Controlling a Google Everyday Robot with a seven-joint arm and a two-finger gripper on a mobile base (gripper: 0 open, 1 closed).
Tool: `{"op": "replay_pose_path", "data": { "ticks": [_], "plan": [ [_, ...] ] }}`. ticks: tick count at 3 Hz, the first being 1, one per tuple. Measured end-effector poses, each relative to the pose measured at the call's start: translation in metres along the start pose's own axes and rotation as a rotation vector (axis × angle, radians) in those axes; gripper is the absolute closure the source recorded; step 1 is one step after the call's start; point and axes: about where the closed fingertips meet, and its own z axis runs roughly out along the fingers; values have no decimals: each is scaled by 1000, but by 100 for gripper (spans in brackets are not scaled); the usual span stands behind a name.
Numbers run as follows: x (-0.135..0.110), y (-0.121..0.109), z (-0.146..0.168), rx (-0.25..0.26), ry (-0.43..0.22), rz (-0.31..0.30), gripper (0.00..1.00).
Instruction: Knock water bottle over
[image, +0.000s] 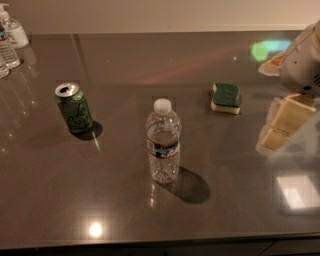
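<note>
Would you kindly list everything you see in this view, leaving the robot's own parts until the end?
water bottle: one, clear with a white cap, standing mid-table
can: one, green, opened, standing left of the water bottle
sponge: one, green on yellow, behind and right of the water bottle
pump bottle: one, white label, far left corner
clear bottles: at least one, left edge, partly cut off
table: one, dark grey, glossy
arm: one, white, right edge
gripper: one, tan, at the right edge over the table, well apart from the water bottle
</note>
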Motion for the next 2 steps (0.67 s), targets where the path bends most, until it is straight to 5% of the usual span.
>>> {"op": "replay_pose_path", "data": {
  "ticks": [2],
  "plan": [
    [-45, 21, 43, -72, -239, -4, 0]
  ]
}}
